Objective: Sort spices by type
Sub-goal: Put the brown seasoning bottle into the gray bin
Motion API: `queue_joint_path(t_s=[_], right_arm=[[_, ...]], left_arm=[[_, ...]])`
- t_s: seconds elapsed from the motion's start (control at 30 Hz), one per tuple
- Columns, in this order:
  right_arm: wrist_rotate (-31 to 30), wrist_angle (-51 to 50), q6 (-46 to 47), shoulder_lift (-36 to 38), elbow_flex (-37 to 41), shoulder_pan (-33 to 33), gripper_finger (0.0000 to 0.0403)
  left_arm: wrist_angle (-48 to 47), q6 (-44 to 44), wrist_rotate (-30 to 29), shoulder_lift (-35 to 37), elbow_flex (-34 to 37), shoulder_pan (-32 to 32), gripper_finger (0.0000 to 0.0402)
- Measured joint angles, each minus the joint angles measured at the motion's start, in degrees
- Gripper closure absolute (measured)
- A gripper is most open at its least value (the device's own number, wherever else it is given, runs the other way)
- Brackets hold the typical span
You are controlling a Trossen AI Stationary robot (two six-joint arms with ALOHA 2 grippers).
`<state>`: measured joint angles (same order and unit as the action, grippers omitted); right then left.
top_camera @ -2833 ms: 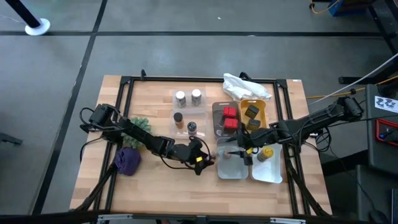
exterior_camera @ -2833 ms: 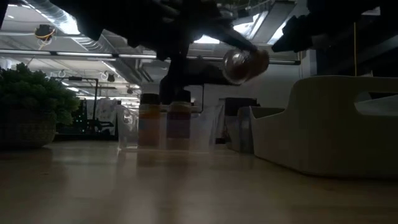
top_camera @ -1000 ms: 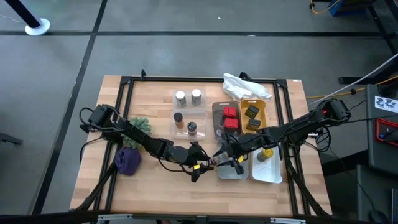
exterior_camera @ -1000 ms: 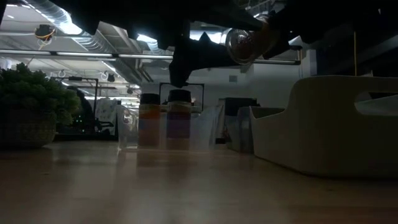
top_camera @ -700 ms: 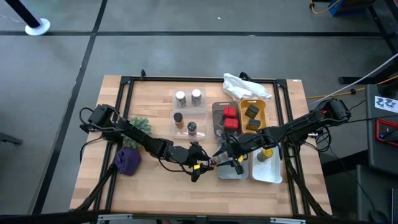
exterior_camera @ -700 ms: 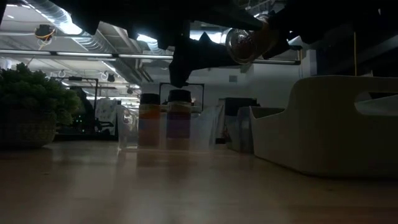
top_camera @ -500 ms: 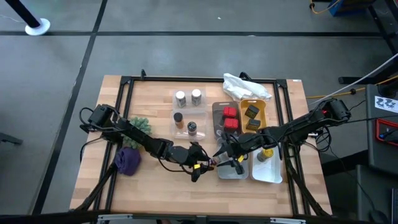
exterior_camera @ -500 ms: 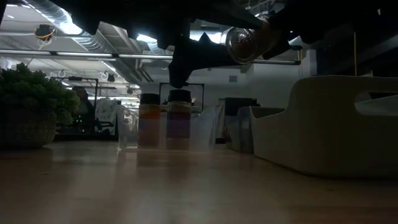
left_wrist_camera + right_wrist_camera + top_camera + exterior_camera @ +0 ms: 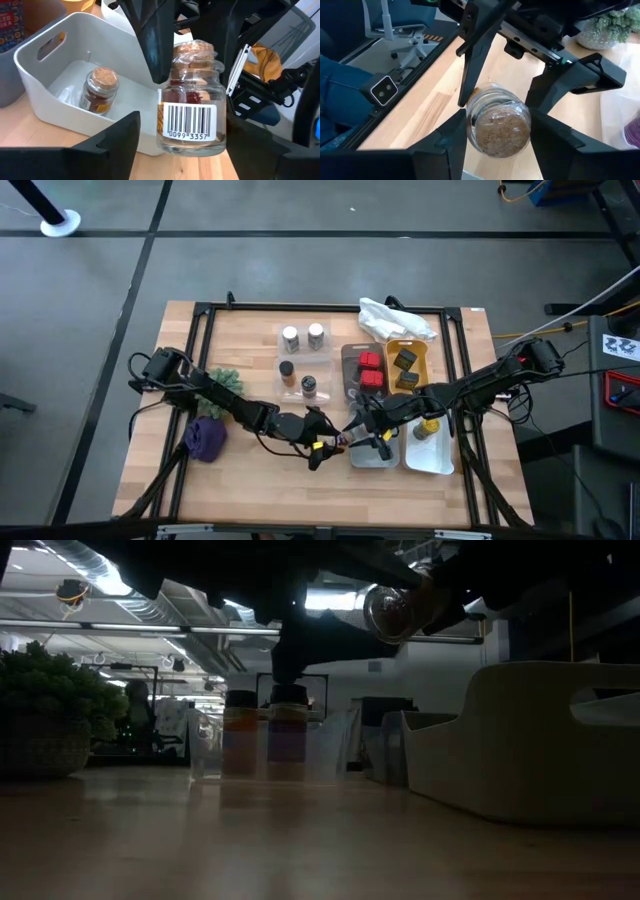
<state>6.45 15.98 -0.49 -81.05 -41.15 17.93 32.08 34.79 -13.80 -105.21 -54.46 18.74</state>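
Note:
A glass spice jar (image 9: 192,110) with a cork stopper and a barcode label hangs in the air between my two grippers, left of the grey bin (image 9: 375,452). My right gripper (image 9: 498,125) is shut on its cork end. My left gripper (image 9: 192,131) is open, with its fingers on either side of the jar's base; a gap shows beside one finger. The jar also shows high in the low view (image 9: 398,610). A second cork jar (image 9: 100,90) stands on the grey bin's floor. My right gripper pinches the jar between its two fingers (image 9: 155,55) at the shoulder just below the cork (image 9: 172,75). It comes about level from the table's right, with the cork facing its wrist. The jar is lifted clear of the table and lies roughly level.
A clear tray holds silver-capped jars (image 9: 303,336) and dark-capped jars (image 9: 297,376). Red tins (image 9: 370,370) sit in a grey tray, dark tins (image 9: 405,360) in a yellow bin, and a yellow-topped bottle (image 9: 428,427) in a white tray. A white bag (image 9: 395,318), purple cloth (image 9: 205,438) and plant (image 9: 225,380) lie around.
In the low view, the left gripper's finger beside the jar has swung away from it: the left gripper has opened and let go. The jar stays where it was in the air, in the right gripper. Both arms have also shifted.

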Motion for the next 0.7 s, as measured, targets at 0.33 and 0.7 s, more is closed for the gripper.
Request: queue_joint_path(t_s=[0.33, 0.7], right_arm=[[-0.41, -11.78, 1.64, 4.8, -0.09, 0.17, 0.0221], [-0.42, -28.55, 6.73, 7.9, -0.09, 0.11, 0.0219]], left_arm=[[-0.23, 0.41, 11.95, 0.0, 0.0, -2.47, 0.0135], [-0.15, 1.2, 17.72, 0.0, 0.0, -5.7, 0.0135]])
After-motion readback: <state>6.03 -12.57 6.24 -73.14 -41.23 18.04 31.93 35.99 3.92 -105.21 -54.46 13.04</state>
